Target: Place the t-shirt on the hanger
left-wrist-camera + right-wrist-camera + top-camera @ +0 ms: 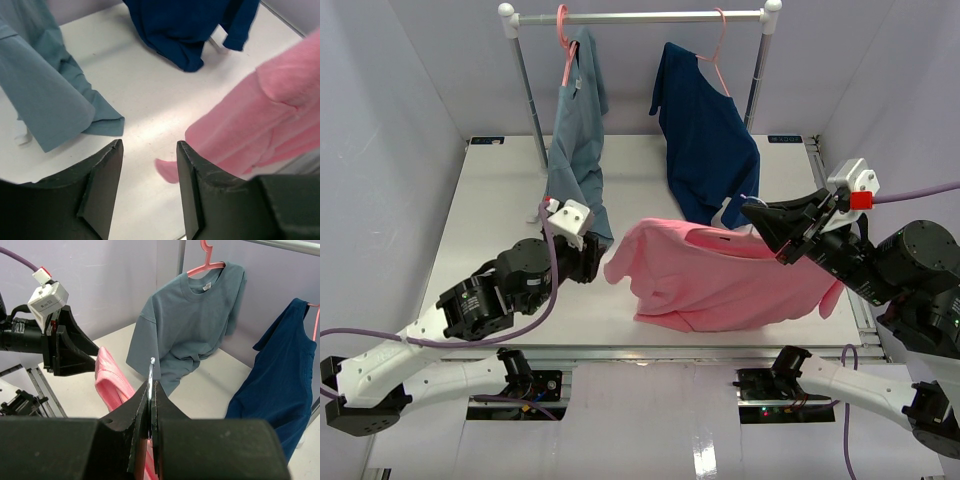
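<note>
The salmon-pink t-shirt [720, 275] hangs spread out above the table at centre right, held up at its collar end. My right gripper [752, 212] is shut on the thin metal hook of the hanger [151, 371]; the rest of the hanger is hidden inside the shirt. In the right wrist view the t-shirt [107, 375] droops to the left of my right gripper [151, 382]. My left gripper [588, 258] is well above the table by the shirt's left sleeve. Its jaws [147, 145] stand open with mostly bare table and a tip of the t-shirt between them, and the rest of it lies just to their right.
A clothes rail [640, 17] spans the back of the table. A grey-blue shirt [575, 130] hangs from it on a pink hanger at the left and trails onto the table close to my left gripper. A navy shirt [705, 150] hangs at the right, right behind the pink shirt.
</note>
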